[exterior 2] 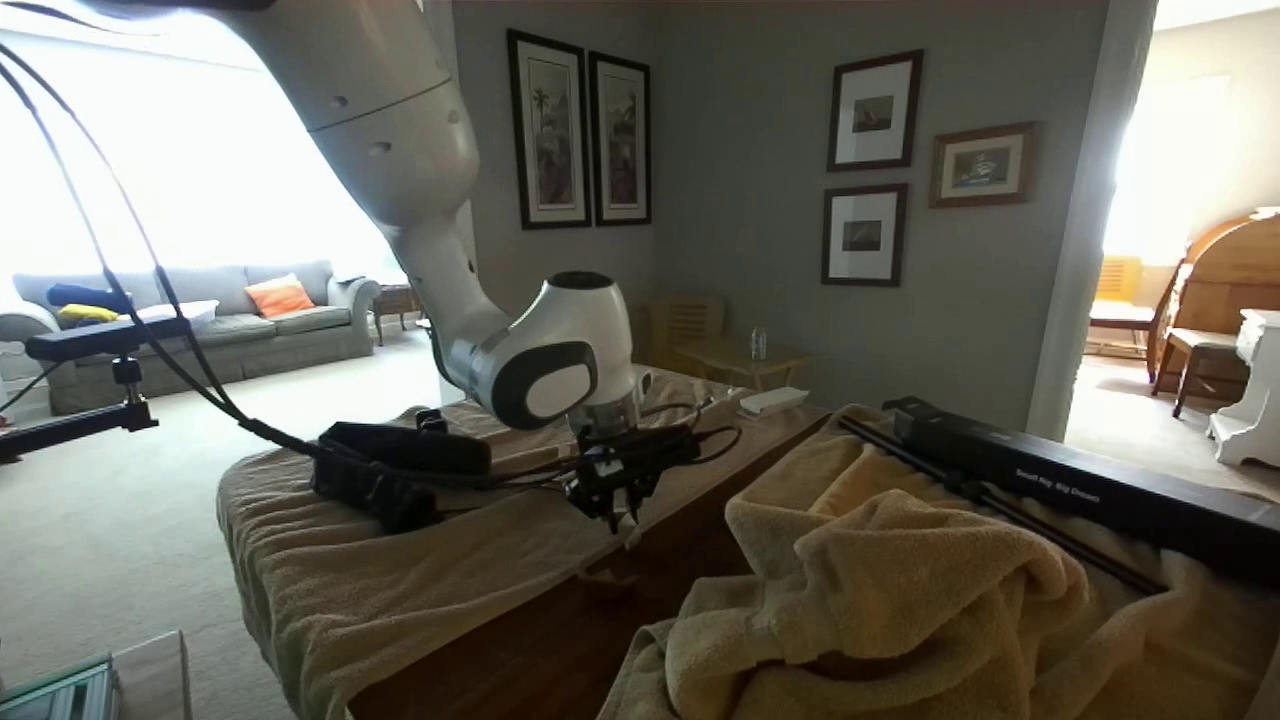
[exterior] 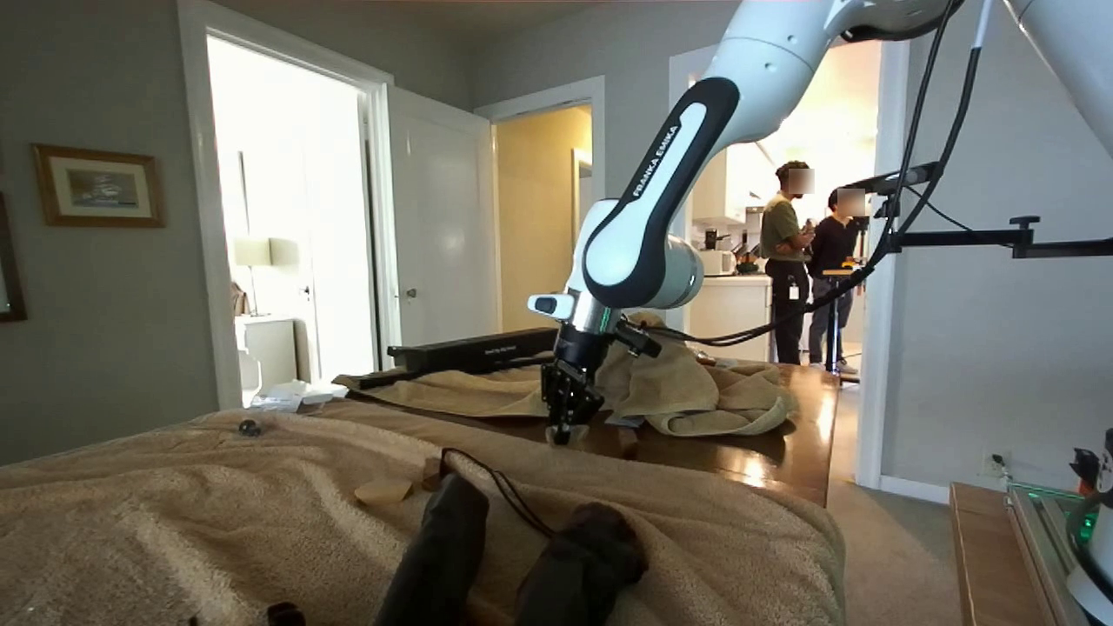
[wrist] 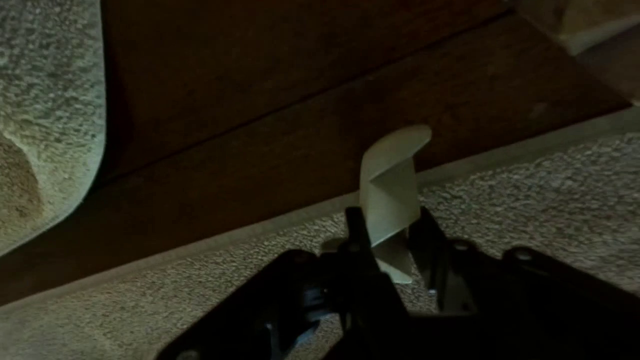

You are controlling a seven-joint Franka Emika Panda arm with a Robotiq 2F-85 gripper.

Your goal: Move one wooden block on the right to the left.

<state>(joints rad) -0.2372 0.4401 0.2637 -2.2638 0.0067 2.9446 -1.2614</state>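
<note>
My gripper (exterior: pixel 563 433) is low over the line where the tan towel meets the bare wood. In the wrist view, its fingers (wrist: pixel 389 212) are closed on both sides of a pale, angular zigzag wooden block (wrist: pixel 392 195). The block's upper end sticks out past the fingertips. The held block also shows in an exterior view (exterior 2: pixel 631 534), seemingly above the surface. Another wooden block (exterior: pixel 628 441) lies on the bare wood; it also shows in an exterior view (exterior 2: pixel 607 583) and in the wrist view (wrist: pixel 600 25). A flat pale block (exterior: pixel 383 492) and a small brown block (exterior: pixel 432 474) lie on the towel.
The spread towel (exterior: pixel 217 530) covers the near part of the table (exterior: pixel 765 452). Dark pouches (exterior: pixel 439 556) with a cord lie on it. A bunched towel (exterior 2: pixel 870 580) and a long black box (exterior 2: pixel 1090 480) lie across the bare wood strip. Cables hang from the arm.
</note>
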